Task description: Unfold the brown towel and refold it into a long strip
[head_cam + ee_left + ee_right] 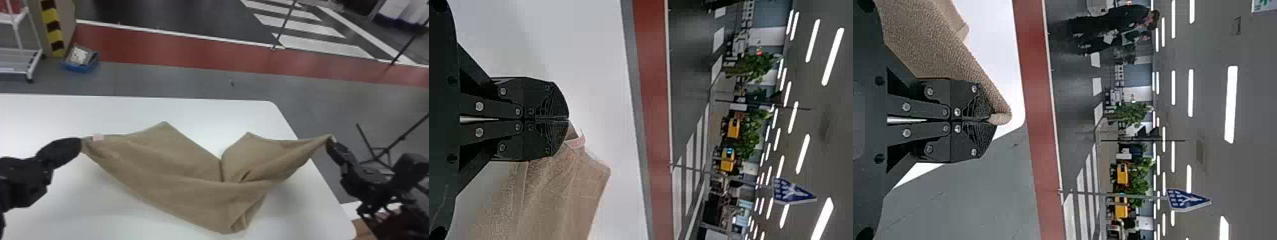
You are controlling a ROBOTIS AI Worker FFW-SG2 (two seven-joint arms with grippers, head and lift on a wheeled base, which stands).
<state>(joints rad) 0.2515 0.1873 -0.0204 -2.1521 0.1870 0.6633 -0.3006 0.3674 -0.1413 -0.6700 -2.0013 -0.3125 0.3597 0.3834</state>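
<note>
From the head view, held the brown towel (pixel 178 166) up by its ends over the white table (pixel 48 111), with the left gripper (pixel 79 146) above the left part and the right gripper (pixel 330 143) out past the right edge. Let the cloth sag broadly between, with two peaks toward the far edge, a notch in the middle, and a folded tip toward the near edge. In the left wrist view, saw the left gripper (pixel 568 119) pinching a towel corner, with a pinkish tag (pixel 576 142) just beside the fingertips. In the right wrist view, saw the right gripper (pixel 992 119) squeezed on the towel's other end, with a small rounded bit poking out, near the table's far right corner. From the head view, saw a blue bin (pixel 79 68) on the floor near a white rack (pixel 16 59); from both wrist views, a blue sign (pixel 790 192).
</note>
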